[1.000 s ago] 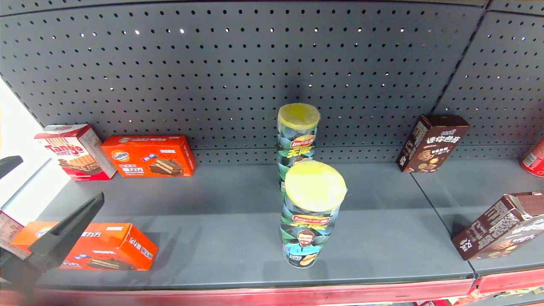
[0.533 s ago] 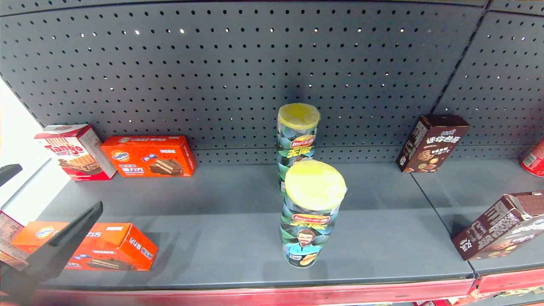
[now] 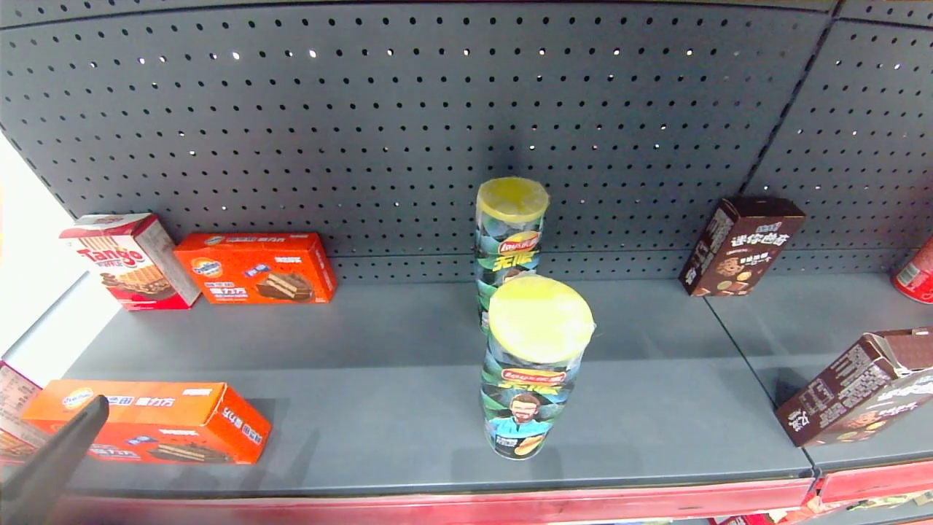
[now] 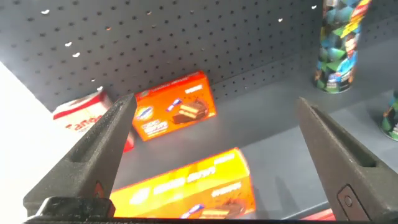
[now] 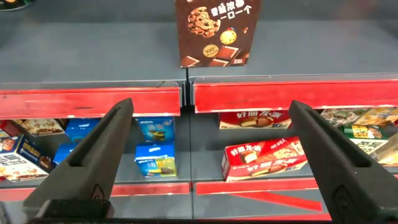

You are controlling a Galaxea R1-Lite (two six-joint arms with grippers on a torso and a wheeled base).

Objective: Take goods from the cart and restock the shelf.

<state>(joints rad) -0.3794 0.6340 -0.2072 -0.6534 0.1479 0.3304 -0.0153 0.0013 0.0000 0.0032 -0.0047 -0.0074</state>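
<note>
Left tool point(image 4: 216, 101), right tool point(image 5: 209, 104) spread, empty, orange box point(image 4: 193, 186) near left, front can point(image 3: 536, 364) mid-shelf

Jaws wide apart on left tool point(image 4: 214, 102) and right tool point(image 5: 210, 104).

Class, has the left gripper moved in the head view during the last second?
Yes: the left gripper has sunk down-left, now low against the front orange box.

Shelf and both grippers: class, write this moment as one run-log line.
left gripper: open, empty | right gripper: open, empty | front orange box: lying on shelf | front chip can: upright
</note>
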